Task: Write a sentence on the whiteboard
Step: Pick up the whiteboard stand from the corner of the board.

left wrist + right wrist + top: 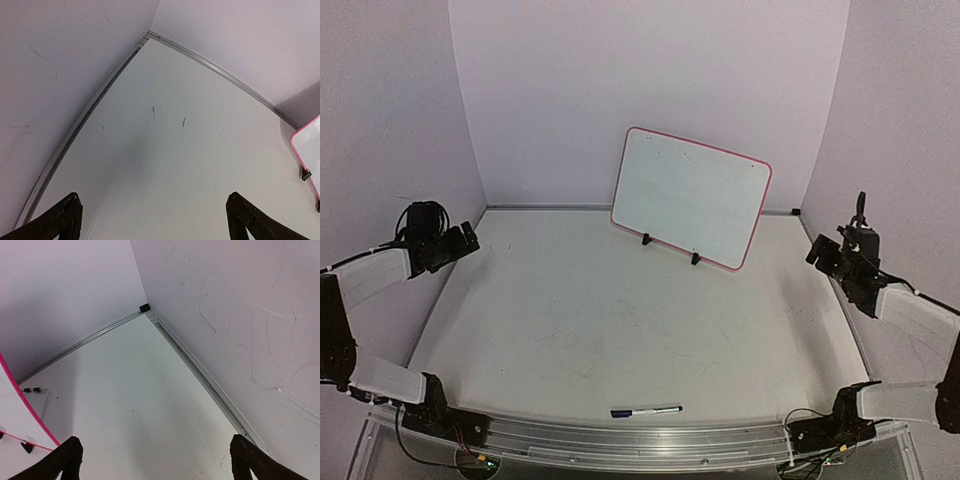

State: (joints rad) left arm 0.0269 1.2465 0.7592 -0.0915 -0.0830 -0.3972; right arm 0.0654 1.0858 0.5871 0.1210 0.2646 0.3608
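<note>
The whiteboard (690, 197) stands tilted on two black clip feet at the back of the table, right of centre; its face looks blank, so no sentence shows. Its pink rim shows at the right edge of the left wrist view (306, 155) and the lower left of the right wrist view (20, 405). A blue-capped marker (647, 410) lies near the table's front edge, centre. My left gripper (468, 238) is open and empty at the far left; its fingertips (70, 210) are wide apart. My right gripper (817, 250) is open and empty at the far right.
Purple walls enclose the table on three sides, with a metal strip (210, 65) along the back and side edges. A metal rail (640, 440) runs along the front between the arm bases. A small black corner block (144, 307) sits at the back right corner.
</note>
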